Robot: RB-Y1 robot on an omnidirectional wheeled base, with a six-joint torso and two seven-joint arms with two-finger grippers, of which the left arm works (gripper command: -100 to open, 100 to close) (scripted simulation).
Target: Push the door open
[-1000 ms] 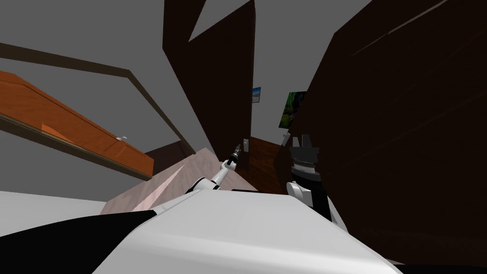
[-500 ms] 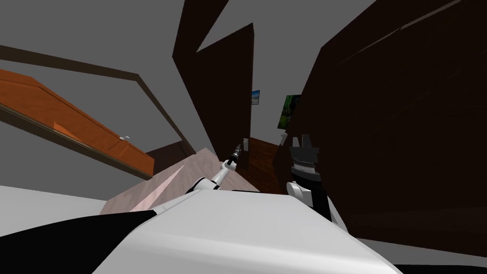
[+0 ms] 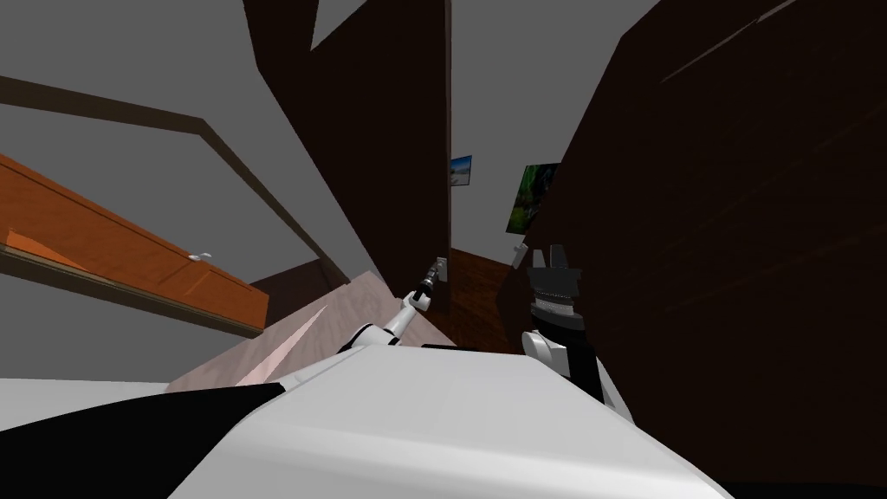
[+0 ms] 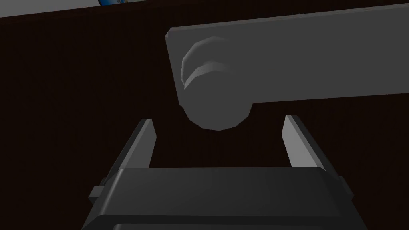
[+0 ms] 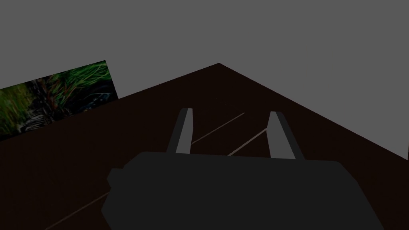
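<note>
Presently, dark brown door (image 3: 381,173) ahead, its grey knob (image 4: 211,100) just beyond the left gripper (image 4: 218,119), whose fingers stand wide and empty; right gripper (image 5: 231,112) raised beside a dark brown panel (image 3: 736,217), fingers likewise wide.

Its left arm (image 3: 403,319) is slim and white with a dark joint; its right arm (image 3: 554,305) is dark with a ribbed grey band. The left gripper (image 4: 217,118) and right gripper (image 5: 231,114) are dark boxes with grey blades.

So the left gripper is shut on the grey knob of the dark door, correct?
No. The left wrist view shows the left gripper open: its fingers stand apart, with a gap between each and the grey knob. The knob does sit on the dark door.
</note>
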